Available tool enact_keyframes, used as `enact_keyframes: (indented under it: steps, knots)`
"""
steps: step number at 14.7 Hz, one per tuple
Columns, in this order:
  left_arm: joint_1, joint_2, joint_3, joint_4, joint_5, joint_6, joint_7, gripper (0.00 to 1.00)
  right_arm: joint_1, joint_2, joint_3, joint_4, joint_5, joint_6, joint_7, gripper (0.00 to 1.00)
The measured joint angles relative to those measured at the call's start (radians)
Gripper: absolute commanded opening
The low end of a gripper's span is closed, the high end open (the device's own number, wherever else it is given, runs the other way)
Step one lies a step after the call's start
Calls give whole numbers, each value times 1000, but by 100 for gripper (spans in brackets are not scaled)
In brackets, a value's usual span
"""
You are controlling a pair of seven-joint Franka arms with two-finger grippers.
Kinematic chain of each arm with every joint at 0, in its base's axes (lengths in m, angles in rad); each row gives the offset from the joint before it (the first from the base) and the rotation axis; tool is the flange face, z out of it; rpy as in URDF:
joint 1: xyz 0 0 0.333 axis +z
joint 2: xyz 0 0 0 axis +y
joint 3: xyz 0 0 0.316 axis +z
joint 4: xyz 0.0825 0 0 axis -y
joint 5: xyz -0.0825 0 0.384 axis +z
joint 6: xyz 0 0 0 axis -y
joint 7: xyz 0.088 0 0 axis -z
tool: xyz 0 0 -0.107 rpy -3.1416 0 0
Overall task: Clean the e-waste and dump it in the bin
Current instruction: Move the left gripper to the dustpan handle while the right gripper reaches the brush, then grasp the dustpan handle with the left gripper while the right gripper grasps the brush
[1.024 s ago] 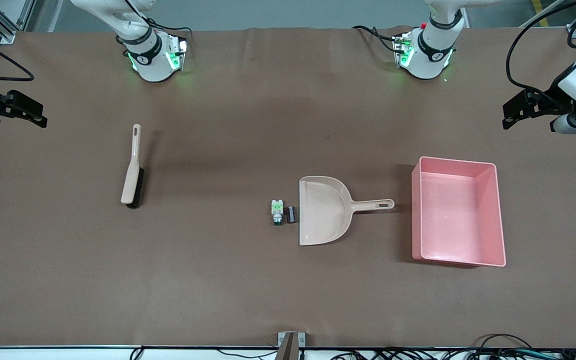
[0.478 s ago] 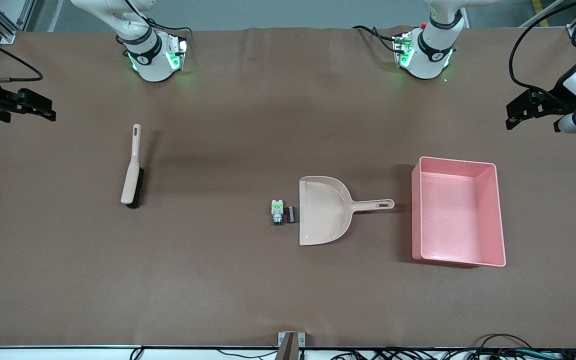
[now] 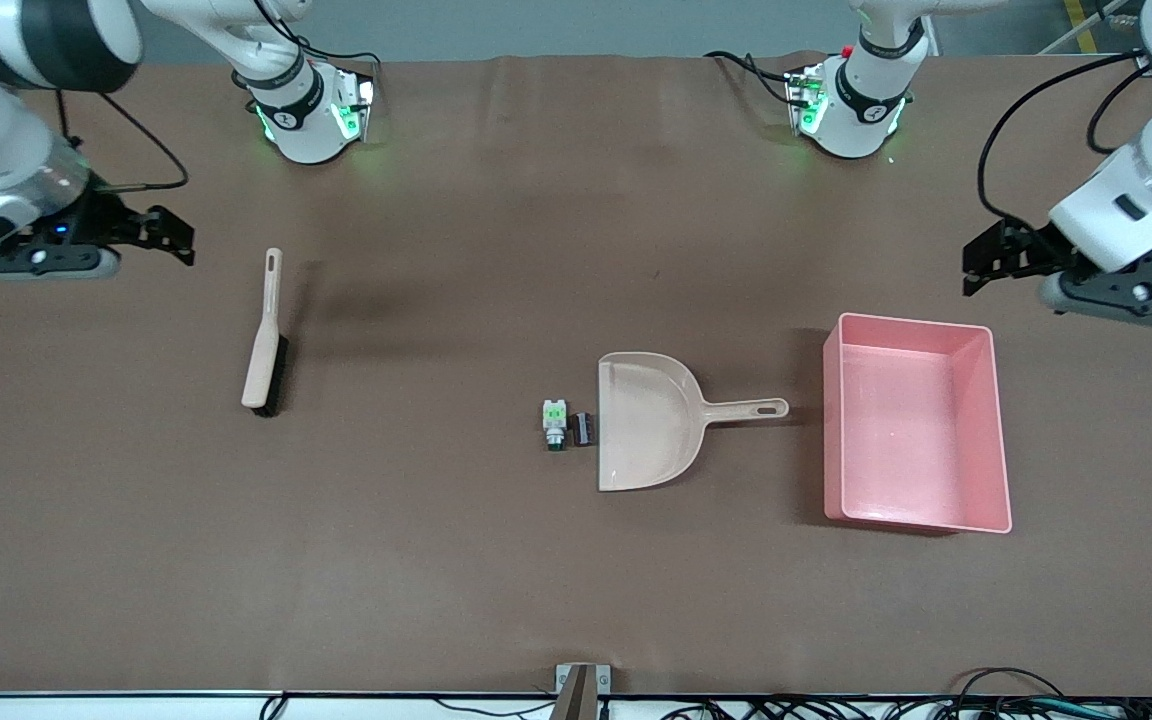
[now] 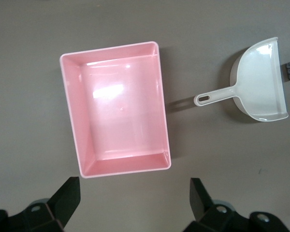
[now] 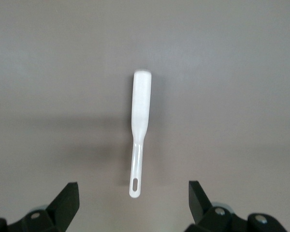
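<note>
nothing done yet: e-waste (image 3: pixel 566 426) lies mid-frame on the table (image 3: pixel 436 560), bin (image 3: pixel 998 430) empty; left gripper (image 3: pixel 976 268) and right gripper (image 3: pixel 176 240) jaws open, holding nothing.

Brush (image 3: pixel 264 345) lies flat on the brown table cover (image 3: pixel 436 560) toward the right arm's end, handle pointing at the bases, dark bristles at the end nearer the front camera. Dustpan (image 3: pixel 648 420) sits mid-table, flat, open mouth toward the right arm's end, slotted handle pointing toward the left arm's end. Brush and dustpan well apart. Small metal bracket (image 3: pixel 582 682) at the table's near edge, cables (image 3: pixel 986 705) running along that edge.
</note>
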Motion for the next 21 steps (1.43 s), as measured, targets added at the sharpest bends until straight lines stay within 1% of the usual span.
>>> enact_keyframes:
  steps: [1, 3, 4, 6, 8, 9, 11, 13, 15, 17, 18, 19, 21]
  knots:
    - [0, 10, -14, -16, 0, 23, 24, 100, 0, -31, 0, -100, 0, 78, 0, 100]
    - [0, 34, -51, -46, -1, 72, 85, 100, 7, -61, 0, -278, 0, 265, -1, 100]
    - [0, 50, -74, -59, -1, 99, 109, 99, 16, -63, 0, -350, 0, 349, -1, 100]
    - [-1, 86, -121, -83, -1, 146, 147, 98, 26, -61, 0, -450, 0, 483, -1, 100]
    - [-3, 131, -165, -105, -1, 195, 219, 98, 27, -37, -1, -517, 0, 610, -1, 100]
    - [-3, 157, -182, -110, -1, 221, 270, 97, 27, -6, -2, -529, 0, 662, -1, 100]
    - [-5, 201, -203, -118, -1, 264, 356, 96, 27, 81, -4, -529, 0, 751, 0, 100]
    - [-7, 224, -217, -149, 0, 338, 456, 95, 27, 175, -5, -528, 0, 837, 0, 98]
    - [-8, 240, -222, -199, 0, 424, 582, 95, 25, 246, -8, -524, 1, 885, 1, 82]
    - [-9, 269, -224, -226, 0, 475, 697, 95, 23, 273, -11, -520, 1, 894, 2, 78]
    - [-9, 289, -227, -231, 0, 496, 745, 95, 22, 276, -11, -520, 1, 894, 4, 70]
    - [-10, 312, -233, -233, 0, 515, 782, 93, 22, 275, -11, -519, 1, 893, 5, 59]
    - [-13, 363, -249, -234, 4, 554, 822, 90, 22, 276, -12, -519, 2, 892, 6, 34]
